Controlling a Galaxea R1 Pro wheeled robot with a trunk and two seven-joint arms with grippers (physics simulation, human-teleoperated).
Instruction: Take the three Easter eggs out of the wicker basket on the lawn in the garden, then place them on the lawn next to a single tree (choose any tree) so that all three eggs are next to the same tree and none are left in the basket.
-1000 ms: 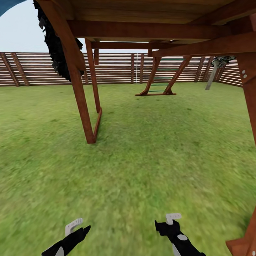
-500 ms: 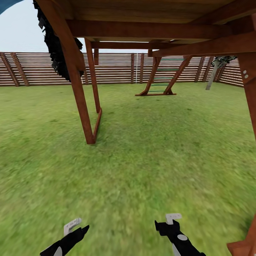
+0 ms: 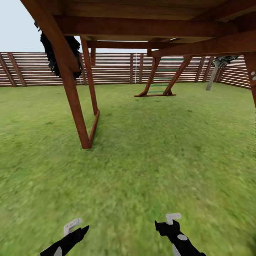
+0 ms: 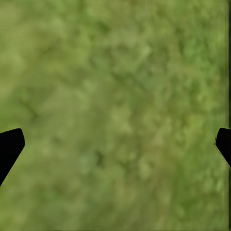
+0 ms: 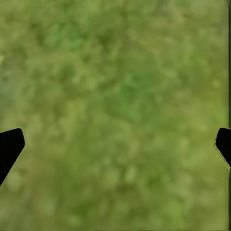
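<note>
Left claw (image 4: pixel 115 144): black fingertips sit at opposite edges of the left wrist view, spread wide, nothing between them but blurred grass. Right claw (image 5: pixel 115 144): same posture, wide and empty over grass. In the head view both arms hang low at the near edge, left claw (image 3: pixel 73 231) and right claw (image 3: pixel 170 222) well apart, above the lawn (image 3: pixel 149 160).

Outward: a wooden play frame (image 3: pixel 76 106) straddles the ground ahead, its slanted leg planted in the grass to the left, its beams overhead. Beyond it, a small ladder-like A-frame (image 3: pixel 160 83) near the slatted fence (image 3: pixel 113 67). A pale grey trunk (image 3: pixel 212 76) stands by the fence at far right, likely a usable tree. Dark blocky foliage (image 3: pixel 53 53) hangs behind the frame's left leg.

No eggs or basket among what shows here; the robot appears to be in transit, searching.

Step in hand, as judged: keep the arms tucked low, steer clear of the frame's legs, and scan the open lawn for the basket.

No writing, labels or brands legible anywhere.
</note>
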